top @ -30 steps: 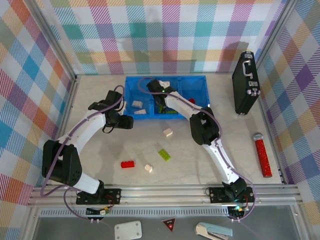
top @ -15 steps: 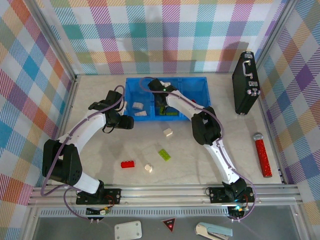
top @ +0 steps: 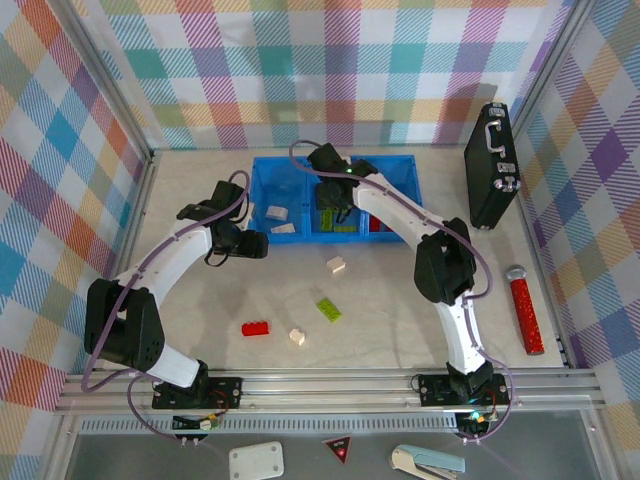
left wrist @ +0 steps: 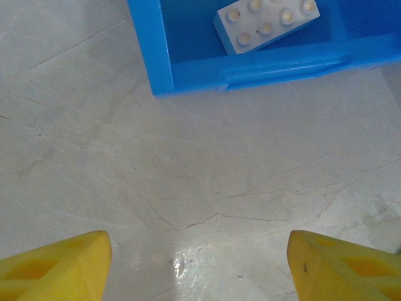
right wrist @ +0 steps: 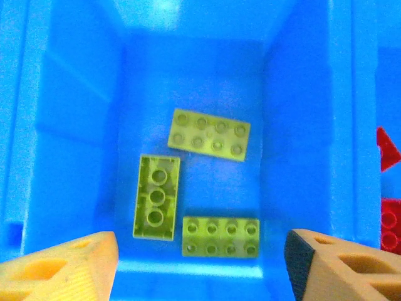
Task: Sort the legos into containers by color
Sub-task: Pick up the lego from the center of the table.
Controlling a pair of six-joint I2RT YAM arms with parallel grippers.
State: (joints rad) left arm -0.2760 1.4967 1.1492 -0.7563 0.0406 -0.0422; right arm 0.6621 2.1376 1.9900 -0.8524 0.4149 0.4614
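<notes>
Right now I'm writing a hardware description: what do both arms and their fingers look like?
Left arm and right arm have white tubular links, black joint housings and greyish-purple cables looping alongside. Left fingers are yellow wedges; right fingers are paler, orange-tan wedges.

— Do we read any lettering or numbers here?

— We read none. The small red triangle [top: 338, 450] on the grey ledge [top: 120, 450] at the near edge looks like a sign, but its marking is too small for us to make out.

— And the studs on the cream brick [left wrist: 268, 24] in the blue tray [left wrist: 150, 50]?

— We see them close in the left wrist view, and we find no legible letters there.
</notes>
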